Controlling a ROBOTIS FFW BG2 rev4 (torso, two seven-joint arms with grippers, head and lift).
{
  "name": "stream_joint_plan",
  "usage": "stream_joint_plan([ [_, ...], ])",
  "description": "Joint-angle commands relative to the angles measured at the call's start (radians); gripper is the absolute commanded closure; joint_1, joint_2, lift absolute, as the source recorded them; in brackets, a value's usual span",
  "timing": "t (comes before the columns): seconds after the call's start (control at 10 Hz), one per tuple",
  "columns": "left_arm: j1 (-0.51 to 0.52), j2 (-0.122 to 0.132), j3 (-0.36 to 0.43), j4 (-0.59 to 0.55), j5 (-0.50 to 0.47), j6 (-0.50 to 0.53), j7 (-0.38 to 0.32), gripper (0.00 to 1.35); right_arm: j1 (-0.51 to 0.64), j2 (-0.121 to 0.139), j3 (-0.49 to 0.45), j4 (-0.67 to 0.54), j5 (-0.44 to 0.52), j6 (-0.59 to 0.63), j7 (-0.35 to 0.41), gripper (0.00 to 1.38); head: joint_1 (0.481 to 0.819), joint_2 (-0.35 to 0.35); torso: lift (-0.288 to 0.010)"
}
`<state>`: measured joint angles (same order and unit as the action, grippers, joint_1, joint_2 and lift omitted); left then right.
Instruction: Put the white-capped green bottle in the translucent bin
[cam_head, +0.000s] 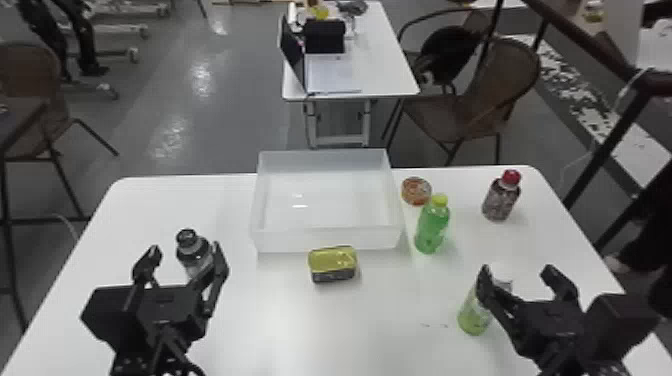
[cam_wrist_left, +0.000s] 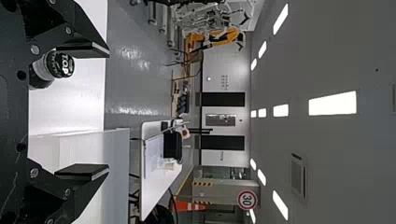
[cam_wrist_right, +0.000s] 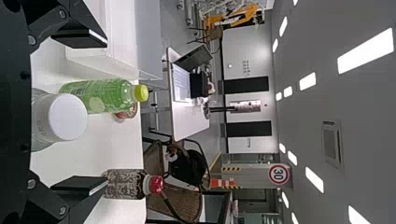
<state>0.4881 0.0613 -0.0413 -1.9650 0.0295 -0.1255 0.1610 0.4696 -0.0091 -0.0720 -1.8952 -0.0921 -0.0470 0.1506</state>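
- White-capped green bottle (cam_head: 474, 315): stood upright on the white surface (cam_head: 380, 320), outside the bin; partly hidden by a finger in the head view, and seen between the fingers in the right wrist view.
- Translucent bin (cam_head: 327, 240), rectangular: placed at the far side of the surface.
- Right claw (cam_head: 517, 271): fingers held well apart, positioned by the white-capped green bottle; whether the bottle is touched cannot be told.
- Left claw (cam_head: 186, 248): fingers spread wide, positioned near the black-capped bottle (cam_head: 192, 250).
- Yellow-capped green bottle (cam_head: 432, 227): stood upright just beside the bin, on its right.
- Round tin (cam_head: 416, 191): set between the bin and the red-capped bottle, near the yellow-capped green bottle.
- Red-capped bottle (cam_head: 500, 200), dark: stood upright toward the far right corner.
- Rectangular tin (cam_head: 332, 264), yellow-topped: laid flat just in front of the bin.
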Motion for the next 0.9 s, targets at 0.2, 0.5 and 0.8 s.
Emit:
stream_joint_plan([
  [0.2,0.0,-0.002,0.0,0.0,0.0,-0.002,0.0,0.4,0.001,0.0,0.0,-0.013,-0.005,0.022,0.0,0.24,0.695,0.008,-0.021],
  [0.5,0.001,-0.002,0.0,0.0,0.0,-0.002,0.0,0.4,0.001,0.0,0.0,-0.018,-0.005,0.029,-0.002,0.24,0.695,0.008,-0.021],
  [0.8,0.004,0.0,0.0,0.003,0.0,-0.008,0.0,0.4,0.015,0.0,-0.008,0.022,-0.005,0.024,0.0,0.24,0.695,0.008,-0.021],
])
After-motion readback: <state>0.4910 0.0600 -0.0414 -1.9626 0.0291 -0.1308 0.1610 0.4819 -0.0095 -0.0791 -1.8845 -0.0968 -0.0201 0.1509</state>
